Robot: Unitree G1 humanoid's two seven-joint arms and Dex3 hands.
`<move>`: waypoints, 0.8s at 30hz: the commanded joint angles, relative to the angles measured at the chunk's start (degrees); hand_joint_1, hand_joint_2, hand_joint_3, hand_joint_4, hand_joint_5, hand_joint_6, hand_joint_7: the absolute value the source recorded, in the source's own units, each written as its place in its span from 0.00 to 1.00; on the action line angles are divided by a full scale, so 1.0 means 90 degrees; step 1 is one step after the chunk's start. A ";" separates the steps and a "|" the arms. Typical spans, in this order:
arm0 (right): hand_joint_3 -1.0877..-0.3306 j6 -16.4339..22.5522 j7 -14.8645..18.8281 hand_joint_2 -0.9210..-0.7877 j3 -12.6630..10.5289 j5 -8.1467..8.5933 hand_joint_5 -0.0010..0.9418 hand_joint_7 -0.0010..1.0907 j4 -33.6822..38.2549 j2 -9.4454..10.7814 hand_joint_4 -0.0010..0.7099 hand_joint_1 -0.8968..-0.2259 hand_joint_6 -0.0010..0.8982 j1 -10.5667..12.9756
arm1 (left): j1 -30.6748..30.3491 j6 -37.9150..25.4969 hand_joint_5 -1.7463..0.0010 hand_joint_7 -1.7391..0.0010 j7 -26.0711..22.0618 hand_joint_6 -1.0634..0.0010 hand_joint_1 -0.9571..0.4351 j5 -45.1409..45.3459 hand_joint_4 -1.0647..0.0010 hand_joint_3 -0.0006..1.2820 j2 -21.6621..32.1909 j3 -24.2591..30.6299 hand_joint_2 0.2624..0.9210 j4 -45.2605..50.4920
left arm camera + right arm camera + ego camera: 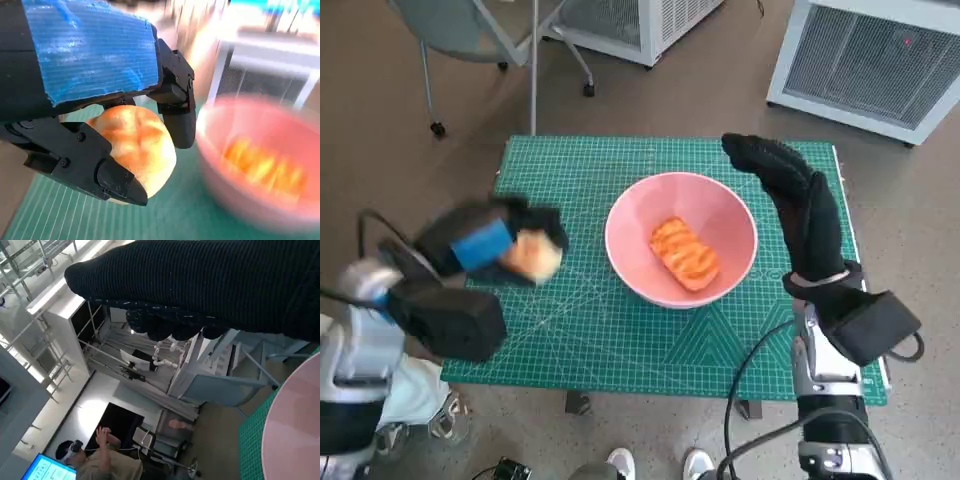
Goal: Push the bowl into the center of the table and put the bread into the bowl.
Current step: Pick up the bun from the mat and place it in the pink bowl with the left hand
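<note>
A pink bowl (681, 238) stands near the middle of the green cutting mat (580, 330), with an orange glazed bread (685, 253) lying inside it. My left hand (490, 243) hovers left of the bowl and grips a round pale bun (533, 256). In the left wrist view the bun (134, 150) sits between the black fingers (117, 182), and the blurred bowl (260, 172) lies just beyond. My right hand (790, 195) is high above the table, right of the bowl, fingers stretched out flat and holding nothing. The right wrist view catches only the bowl's edge (295, 430).
The mat covers the small table; its front edge (660, 385) is close to me. A chair (470, 30) and white units (870, 60) stand on the floor beyond the table. A person (100, 460) sits far off in the right wrist view.
</note>
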State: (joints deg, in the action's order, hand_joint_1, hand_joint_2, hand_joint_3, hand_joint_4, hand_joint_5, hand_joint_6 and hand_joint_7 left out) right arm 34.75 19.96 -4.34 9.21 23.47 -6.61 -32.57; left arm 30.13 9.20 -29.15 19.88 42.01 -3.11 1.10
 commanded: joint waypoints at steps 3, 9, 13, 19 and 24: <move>0.43 -0.0062 0.0019 0.00 -0.0030 0.0044 0.00 0.48 0.0063 -0.0050 0.26 0.38 0.00 0.0158 | 0.0697 0.0019 0.21 0.36 0.0530 0.46 0.69 0.0185 0.44 0.11 -0.0573 -0.0186 1.00 0.0060; 0.43 -0.0058 0.0034 0.00 -0.0055 0.0053 0.00 0.48 0.0005 -0.0089 0.26 0.38 0.00 0.0203 | 0.1315 0.0955 0.26 0.35 0.1197 0.45 0.69 0.0423 0.40 0.09 -0.1145 -0.0623 1.00 -0.0851; 0.43 -0.0064 0.0047 0.00 -0.0070 0.0067 0.00 0.48 -0.0008 -0.0117 0.26 0.38 0.00 0.0219 | 0.1764 0.1467 0.32 0.34 0.1408 0.43 0.69 0.0491 0.35 0.06 -0.1548 -0.0947 1.00 -0.1614; 0.43 -0.0069 0.0060 0.00 -0.0083 0.0091 0.00 0.47 -0.0071 -0.0152 0.26 0.36 0.00 0.0279 | 0.2162 0.1757 0.36 0.32 0.1559 0.42 0.69 0.0699 0.31 0.04 -0.2025 -0.1353 1.00 -0.2519; 0.43 -0.0114 0.0040 0.00 -0.0078 0.0110 0.00 0.46 -0.0205 -0.0173 0.27 0.35 0.00 0.0340 | 0.2415 0.2065 0.38 0.30 0.1820 0.44 0.69 0.0928 0.31 0.05 -0.2360 -0.1663 1.00 -0.3403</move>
State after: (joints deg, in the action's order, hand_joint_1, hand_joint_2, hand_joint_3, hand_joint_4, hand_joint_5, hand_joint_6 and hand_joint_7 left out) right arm 34.75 19.98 -4.86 9.37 22.08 -7.92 -31.11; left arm 49.81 26.06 -14.85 26.41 22.15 -16.34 -24.88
